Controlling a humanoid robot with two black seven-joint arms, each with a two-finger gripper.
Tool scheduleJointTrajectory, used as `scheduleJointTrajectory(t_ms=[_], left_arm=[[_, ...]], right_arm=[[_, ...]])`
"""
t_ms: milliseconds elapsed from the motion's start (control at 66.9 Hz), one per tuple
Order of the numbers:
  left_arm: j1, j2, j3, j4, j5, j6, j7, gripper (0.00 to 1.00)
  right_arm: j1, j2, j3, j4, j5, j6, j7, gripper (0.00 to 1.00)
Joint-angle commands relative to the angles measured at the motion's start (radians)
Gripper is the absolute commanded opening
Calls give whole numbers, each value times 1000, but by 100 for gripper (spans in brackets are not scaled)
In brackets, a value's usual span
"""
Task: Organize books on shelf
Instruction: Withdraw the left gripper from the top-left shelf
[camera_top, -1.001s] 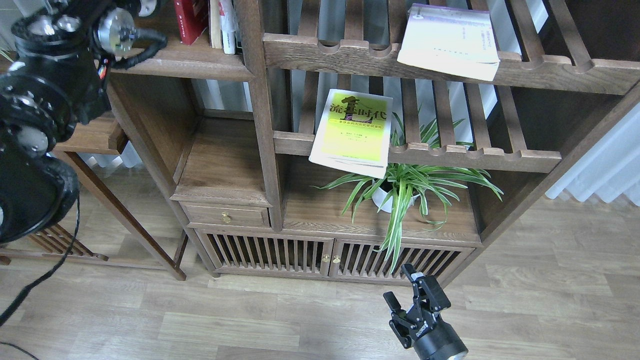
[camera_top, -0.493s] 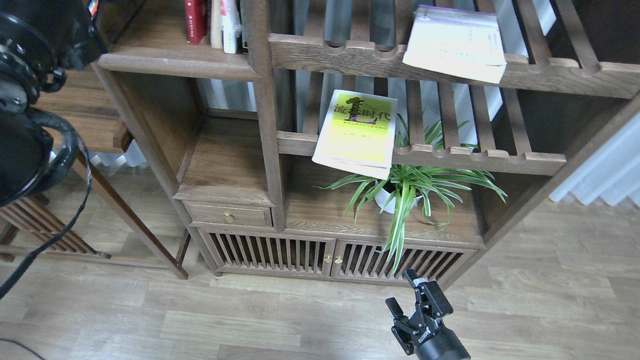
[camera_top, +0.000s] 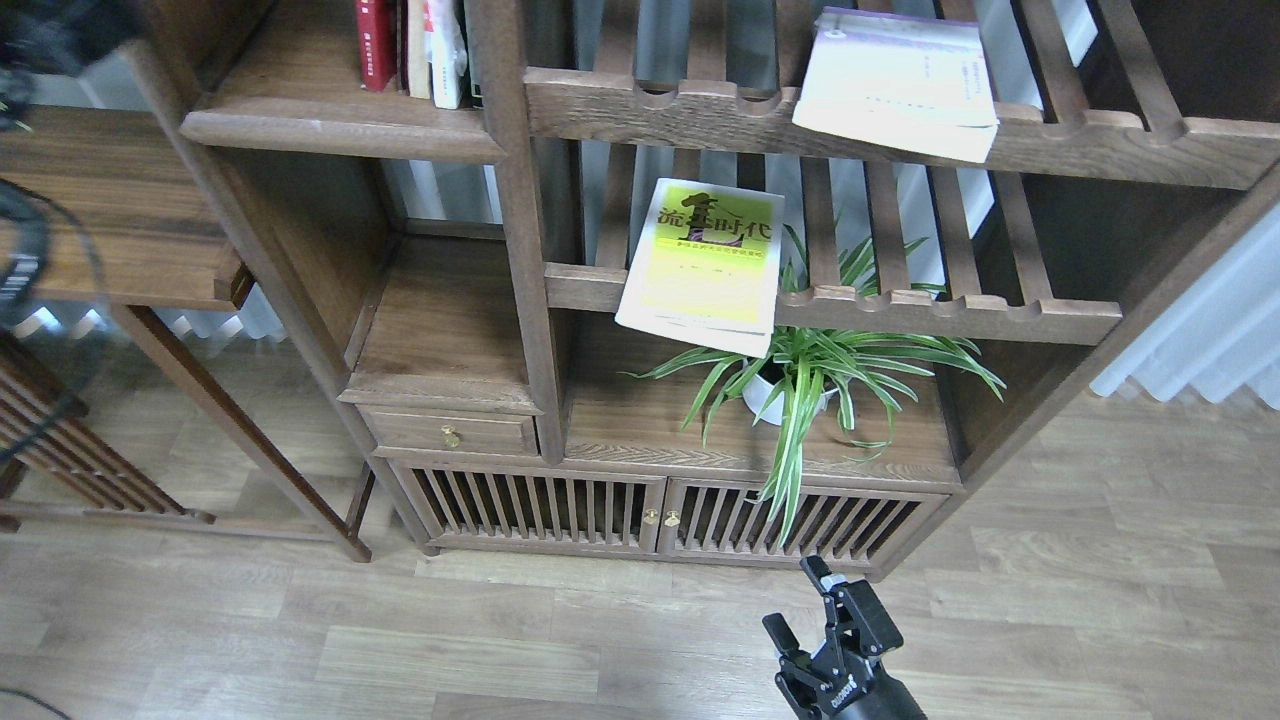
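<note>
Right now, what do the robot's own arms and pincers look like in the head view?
The right pincer is matte black, with two angular fingers on a round black wrist carrying small white lettering. On the left, only a blurred black arm part and a black cable show; no left pincer is visible.

The left arm (camera_top: 40, 40) shows only as a dark, blurred mass at the upper left corner, its gripper out of view. The right gripper (camera_top: 797, 602) rises from the bottom edge, which cuts off its body. The dark red book (camera_top: 375, 40) and the pale books beside it (camera_top: 430, 50) on the solid shelf (camera_top: 330, 125) are cropped by the top edge, so their titles cannot be read. The white-lavender book (camera_top: 900, 80) has its far end just below the same edge; its print is too small to read. The yellow-green book (camera_top: 705, 262) covers part of the plant (camera_top: 820, 370), and leaves hide most of the white pot (camera_top: 765, 395).
</note>
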Motion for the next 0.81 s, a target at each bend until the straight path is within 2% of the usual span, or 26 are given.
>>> scheduleJointTrajectory(t_ms=[0, 135, 239, 359, 538, 583, 792], left_arm=[[81, 224, -17, -203, -93, 1, 2, 100], [175, 278, -83, -242, -170, -77, -12, 100], [300, 283, -172, -237, -178, -209, -6, 100], [422, 273, -238, -237, -182, -313, -4, 100], [538, 278, -256, -246, -238, -463, 11, 100], [592, 302, -260, -248, -331, -546, 13, 100], [787, 318, -255, -246, -482, -546, 16, 100]], right_arm=[[-7, -7, 5, 0, -2, 0, 0, 99], [-7, -13, 16, 0, -2, 0, 2, 99], [-12, -10, 19, 0, -4, 0, 3, 99], [-13, 15, 14, 0, -8, 0, 3, 99], [-12, 62, 2, 0, -10, 0, 3, 99], [-15, 61, 1, 2, -8, 0, 3, 99], [-47, 48, -4, 14, -7, 0, 3, 99]])
